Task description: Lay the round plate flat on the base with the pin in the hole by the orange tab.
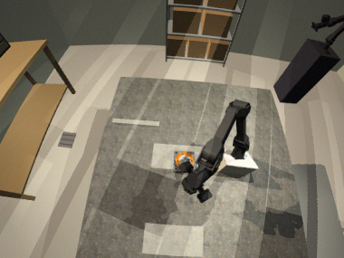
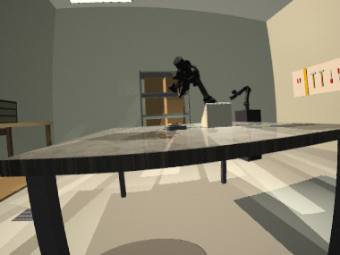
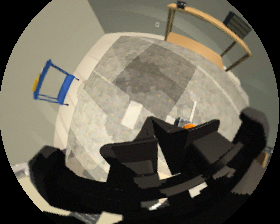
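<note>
The round plate is small in view; its orange part [image 1: 178,157] [image 2: 172,124] [image 3: 189,126] shows as a ring from above. It is over the dark square base [image 1: 176,169] [image 2: 176,128]. Part of the robot's hand covers the plate's near side in the top view. The pin, the hole and any tilt are too small or hidden to tell. My gripper [image 1: 190,189] [image 2: 180,95] [image 3: 149,119] is shut and empty. It hangs high above the table, well clear of the plate. In the wrist view the plate is right of the fingertips, partly hidden behind a finger.
The arm stands on a white box [image 1: 240,166] [image 2: 219,114], to the right of the base on the table [image 1: 136,100] [image 2: 134,143]. A pale strip [image 1: 136,122] lies on the table top beyond the base. Shelves [image 1: 199,37] and another arm on a dark pedestal [image 1: 305,71] stand farther off.
</note>
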Robot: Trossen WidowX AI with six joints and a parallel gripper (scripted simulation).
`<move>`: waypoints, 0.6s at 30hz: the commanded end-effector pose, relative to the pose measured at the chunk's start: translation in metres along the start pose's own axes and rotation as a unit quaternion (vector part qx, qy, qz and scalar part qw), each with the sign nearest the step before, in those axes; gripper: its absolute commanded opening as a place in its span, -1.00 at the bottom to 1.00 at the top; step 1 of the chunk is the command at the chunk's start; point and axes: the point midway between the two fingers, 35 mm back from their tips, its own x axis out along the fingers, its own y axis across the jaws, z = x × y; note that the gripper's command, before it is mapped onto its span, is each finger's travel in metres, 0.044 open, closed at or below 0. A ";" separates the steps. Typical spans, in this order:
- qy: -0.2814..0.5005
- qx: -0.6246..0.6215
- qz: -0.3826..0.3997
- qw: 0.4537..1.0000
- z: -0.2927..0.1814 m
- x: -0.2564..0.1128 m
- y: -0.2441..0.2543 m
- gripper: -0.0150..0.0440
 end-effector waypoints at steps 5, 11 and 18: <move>0.185 0.221 -0.087 0.954 -0.063 0.042 -0.102 -0.49; 0.229 0.269 -0.113 0.929 -0.084 0.047 -0.123 -0.49; 0.229 0.269 -0.113 0.929 -0.094 0.065 -0.125 -0.49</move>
